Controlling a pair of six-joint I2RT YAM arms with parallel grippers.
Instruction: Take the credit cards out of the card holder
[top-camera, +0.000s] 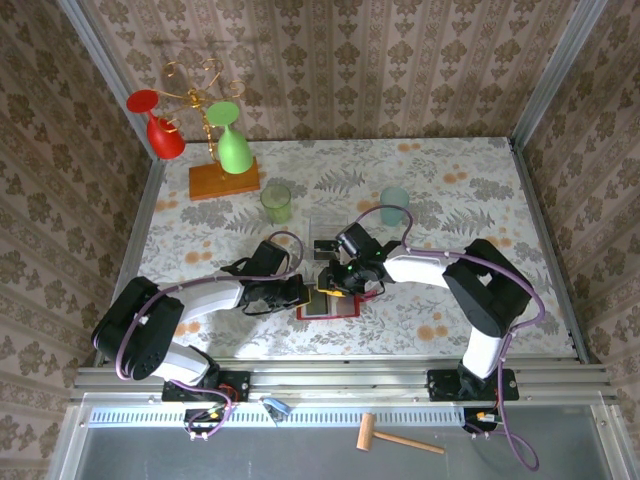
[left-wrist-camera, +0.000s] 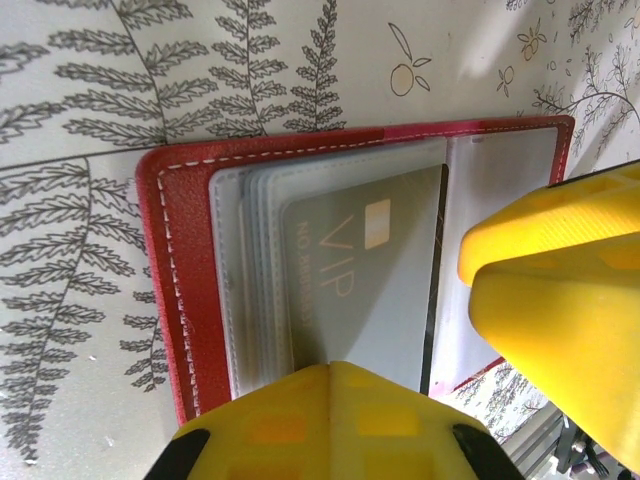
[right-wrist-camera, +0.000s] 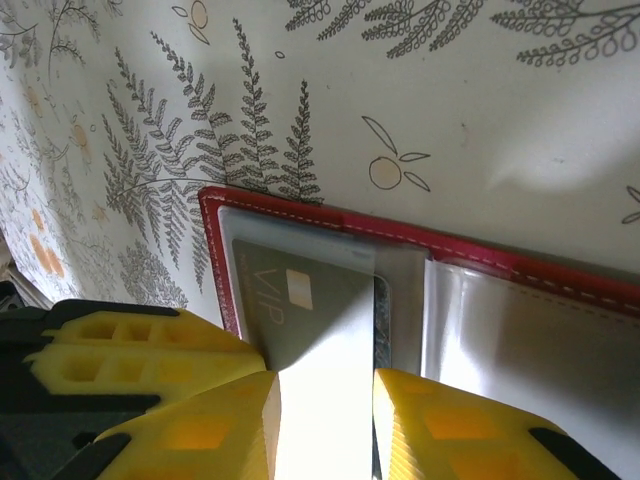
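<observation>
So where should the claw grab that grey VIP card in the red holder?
Probably the edge nearest the centre fold. The VIP card lies flat in a clear sleeve of the open card holder, and that edge seems uncovered, so come from the fold side.

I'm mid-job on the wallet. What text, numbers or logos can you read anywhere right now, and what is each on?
"VIP": large pale letters on the grey card lying in the open red card holder, legible in both wrist views.
Small line printed beside "VIP" on the same card: starts with "NO", the rest too blurred to read.
No other text can be read in the overhead view.
</observation>
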